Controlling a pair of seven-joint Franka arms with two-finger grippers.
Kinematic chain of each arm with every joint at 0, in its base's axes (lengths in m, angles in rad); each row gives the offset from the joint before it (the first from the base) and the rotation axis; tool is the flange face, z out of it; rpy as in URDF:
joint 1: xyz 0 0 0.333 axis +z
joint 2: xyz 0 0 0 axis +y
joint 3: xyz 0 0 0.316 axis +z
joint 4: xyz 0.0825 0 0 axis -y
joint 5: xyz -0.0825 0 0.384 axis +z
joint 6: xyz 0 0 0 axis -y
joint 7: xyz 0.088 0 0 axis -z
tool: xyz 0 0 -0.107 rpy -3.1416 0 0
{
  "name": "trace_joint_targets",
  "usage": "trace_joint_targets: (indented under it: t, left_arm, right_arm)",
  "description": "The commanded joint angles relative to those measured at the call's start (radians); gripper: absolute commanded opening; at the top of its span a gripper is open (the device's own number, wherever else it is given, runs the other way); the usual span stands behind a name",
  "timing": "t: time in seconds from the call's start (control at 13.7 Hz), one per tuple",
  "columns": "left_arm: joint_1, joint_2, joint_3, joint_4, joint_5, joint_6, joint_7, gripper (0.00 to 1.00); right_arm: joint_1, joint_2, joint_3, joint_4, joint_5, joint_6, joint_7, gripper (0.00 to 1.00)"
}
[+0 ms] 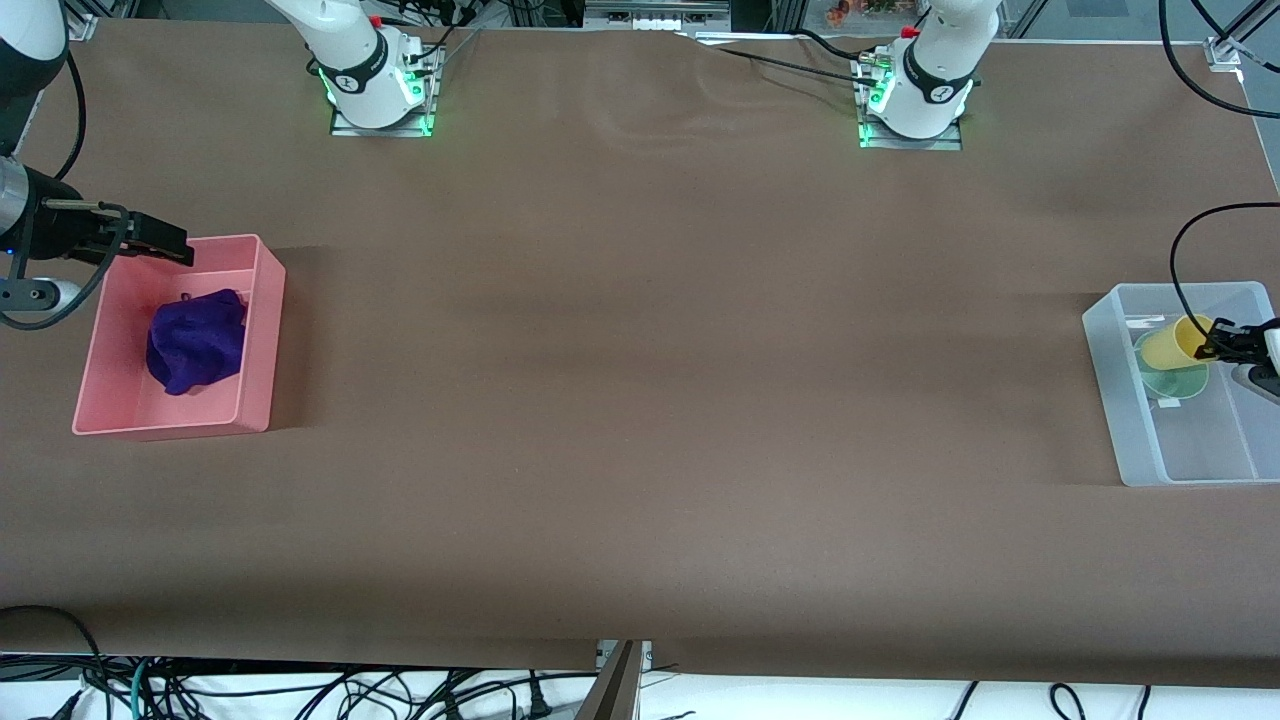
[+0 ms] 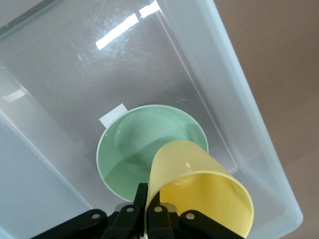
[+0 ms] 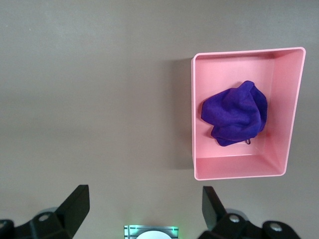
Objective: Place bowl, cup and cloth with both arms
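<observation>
The yellow cup [image 1: 1178, 342] is held tilted over the pale green bowl [image 1: 1172, 380], which sits in a clear plastic bin [image 1: 1130, 400] at the left arm's end of the table. My left gripper [image 1: 1222, 340] is shut on the cup's rim. In the left wrist view the fingers [image 2: 142, 196] pinch the cup [image 2: 199, 184] wall just above the bowl [image 2: 144, 144]. A crumpled purple cloth [image 1: 197, 340] lies in a pink bin [image 1: 255, 400] at the right arm's end. My right gripper [image 1: 165, 242] hangs open and empty over that bin's rim; it also shows in the right wrist view [image 3: 144, 199].
The right wrist view shows the cloth [image 3: 234, 113] in the pink bin [image 3: 239, 169] and the right arm's base [image 3: 151, 232]. The clear bin's wall [image 2: 249, 124] surrounds bowl and cup. A white label [image 2: 113, 117] lies on the bin floor beside the bowl.
</observation>
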Motion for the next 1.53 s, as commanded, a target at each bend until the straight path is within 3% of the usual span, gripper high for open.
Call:
trace_joint_targets:
  t: [0.0, 0.07, 0.15, 0.51, 0.73, 0.88, 1.17, 1.39, 1.46]
  left_arm:
    - [0.029, 0.004, -0.011, -0.004, 0.028, 0.008, 0.030, 0.06]
    - [0.029, 0.004, -0.011, -0.004, 0.027, 0.008, 0.033, 0.72]
    - [0.024, -0.003, -0.014, -0.002, 0.027, 0.004, 0.035, 0.99]
    - [0.012, -0.110, -0.083, 0.015, 0.022, -0.088, -0.002, 1.00]
    - [0.012, -0.190, -0.195, 0.018, 0.011, -0.154, -0.179, 1.00]
    - [0.012, -0.233, -0.307, 0.019, 0.017, -0.214, -0.355, 1.00]
    - [-0.023, -0.241, -0.473, 0.088, 0.028, -0.369, -0.655, 1.00]
    - [-0.141, -0.276, -0.466, 0.140, 0.025, -0.446, -0.733, 1.00]
    - [-0.202, -0.317, -0.391, 0.130, 0.011, -0.455, -0.763, 1.00]
  right_arm:
    - [-0.002, 0.001, 0.007, 0.013, -0.014, -0.006, -0.004, 1.00]
    - [-0.002, 0.001, 0.007, 0.013, -0.012, -0.006, -0.006, 1.00]
    - [-0.002, 0.001, 0.007, 0.013, -0.014, -0.005, -0.006, 1.00]
    - [-0.002, 0.001, 0.007, 0.013, -0.014, -0.005, -0.007, 1.00]
    - [-0.004, 0.001, 0.006, 0.013, -0.014, -0.005, -0.007, 1.00]
    - [-0.004, 0.001, 0.006, 0.013, -0.014, -0.005, -0.007, 1.00]
    - [-0.004, 0.001, 0.006, 0.013, -0.014, -0.003, -0.009, 1.00]
    - [-0.004, 0.001, 0.006, 0.013, -0.014, -0.003, -0.007, 1.00]
    - [-0.004, 0.001, 0.006, 0.013, -0.014, -0.003, -0.007, 1.00]
